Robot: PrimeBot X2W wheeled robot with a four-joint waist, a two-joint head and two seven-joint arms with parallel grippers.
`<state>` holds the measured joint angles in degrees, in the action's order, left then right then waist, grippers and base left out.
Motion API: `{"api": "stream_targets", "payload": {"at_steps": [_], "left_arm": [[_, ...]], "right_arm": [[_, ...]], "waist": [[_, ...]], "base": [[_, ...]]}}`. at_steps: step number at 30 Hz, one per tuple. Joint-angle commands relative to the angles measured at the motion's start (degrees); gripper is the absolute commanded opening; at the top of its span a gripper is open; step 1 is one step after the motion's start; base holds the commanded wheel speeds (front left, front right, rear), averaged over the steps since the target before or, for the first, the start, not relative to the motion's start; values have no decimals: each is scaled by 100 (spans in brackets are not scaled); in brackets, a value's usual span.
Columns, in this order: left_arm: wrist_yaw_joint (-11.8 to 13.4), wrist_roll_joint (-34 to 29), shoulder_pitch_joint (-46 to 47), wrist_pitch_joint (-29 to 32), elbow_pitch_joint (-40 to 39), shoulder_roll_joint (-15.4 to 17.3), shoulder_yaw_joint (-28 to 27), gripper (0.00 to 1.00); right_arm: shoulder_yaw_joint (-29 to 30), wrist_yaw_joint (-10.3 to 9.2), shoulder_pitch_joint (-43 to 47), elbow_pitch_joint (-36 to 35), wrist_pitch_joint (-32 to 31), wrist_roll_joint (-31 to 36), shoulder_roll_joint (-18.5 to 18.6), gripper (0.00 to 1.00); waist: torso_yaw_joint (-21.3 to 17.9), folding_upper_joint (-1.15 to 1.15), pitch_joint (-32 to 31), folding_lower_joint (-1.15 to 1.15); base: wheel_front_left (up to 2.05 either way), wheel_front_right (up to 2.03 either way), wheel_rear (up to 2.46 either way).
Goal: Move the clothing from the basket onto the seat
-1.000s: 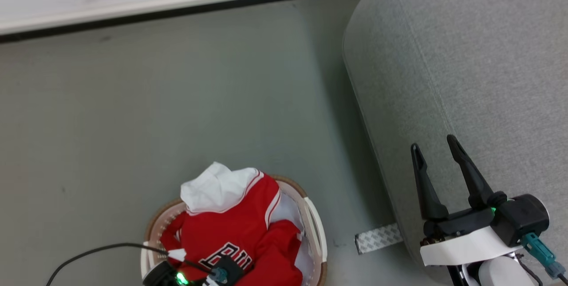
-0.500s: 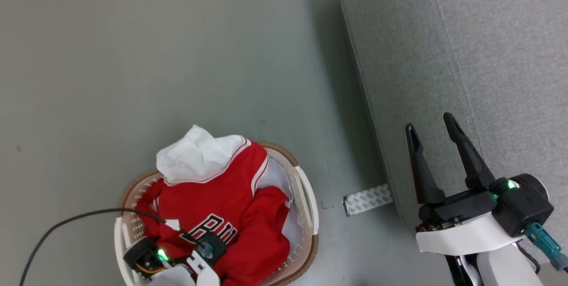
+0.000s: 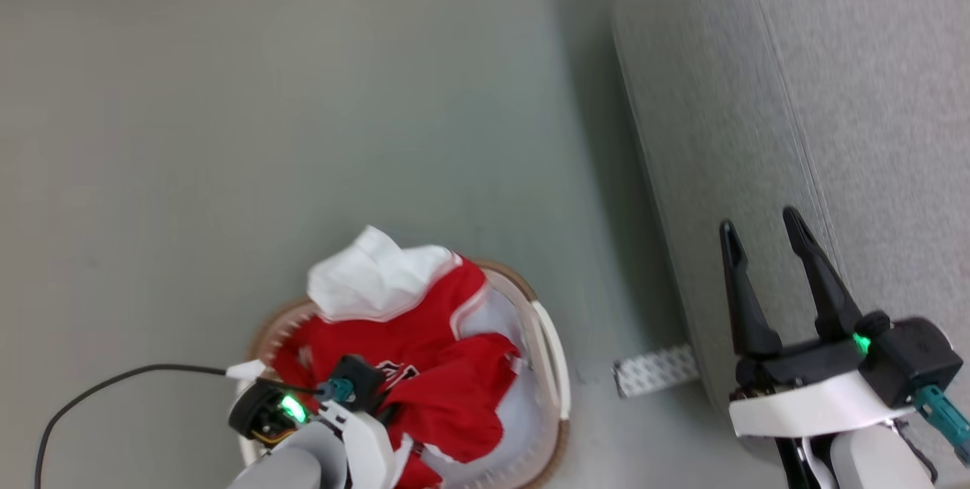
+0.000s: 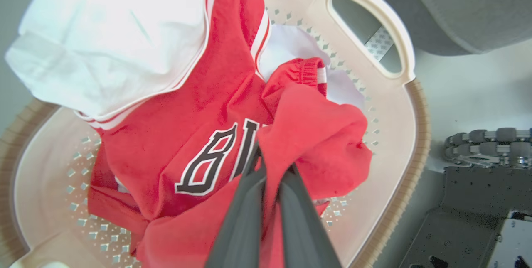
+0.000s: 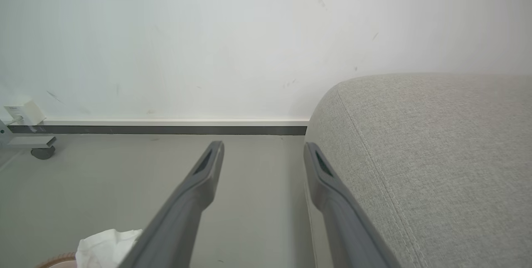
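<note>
Red clothing (image 4: 199,118) lay heaped in the basket (image 4: 409,143), with its white hood spilling over the far rim. The left hand (image 4: 272,172) was clamped together on a fold of red fabric mid-heap. Bare grey floor (image 3: 303,133) spread wide to the left and beyond, and a narrower strip parted the basket from the seat (image 3: 833,95) on the right. The right hand (image 3: 760,217) hung empty, fingers apart, over the seat's rounded left edge.

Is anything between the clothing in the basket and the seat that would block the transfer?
Nothing visible does. The left gripper is shut on the clothing in the basket; bare floor lies between basket and seat, with just a flat tape strip at the seat's base.
</note>
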<state>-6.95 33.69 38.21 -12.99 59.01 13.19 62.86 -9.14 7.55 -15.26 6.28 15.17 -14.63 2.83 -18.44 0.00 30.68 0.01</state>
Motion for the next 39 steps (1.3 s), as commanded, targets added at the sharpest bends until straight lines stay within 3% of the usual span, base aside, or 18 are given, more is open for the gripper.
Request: {"api": "stream_targets", "payload": {"at_steps": [1,7,14,20,26,32,39], "left_arm": [[25,64,-42,-63,-8,6,-36,0],[13,138,-283,-181,-361,63,-117,0],[145,263,-632,-160,-1318,296,-228,0],[365,332,-863,297,-2719,810,-231,0],[927,470,-952,732,-4603,1499,-527,0],[1400,531,-846,1097,-6012,2034,-865,0],[1550,480,-712,1345,-6598,2277,-969,0]], "right_arm": [[25,-12,88,43,-2,-46,11,100],[191,-12,393,249,-2,37,13,100],[329,-12,884,416,-2,99,14,100],[368,-12,1228,477,-2,159,13,100],[322,-12,1407,477,-2,236,12,100],[-93,-12,1305,357,-2,413,298,100],[-1248,-12,971,-49,-224,515,1011,100]], "waist": [[332,0,-432,-1],[876,0,-1353,-1],[1426,0,-2254,-1],[1712,0,-2806,-1],[1822,0,-3157,-1],[1779,0,-3276,-1],[1657,0,-3321,-1]], "base": [[0,0,0],[0,0,0],[0,0,0],[0,0,0],[0,0,0],[0,0,0],[0,0,0]]}}
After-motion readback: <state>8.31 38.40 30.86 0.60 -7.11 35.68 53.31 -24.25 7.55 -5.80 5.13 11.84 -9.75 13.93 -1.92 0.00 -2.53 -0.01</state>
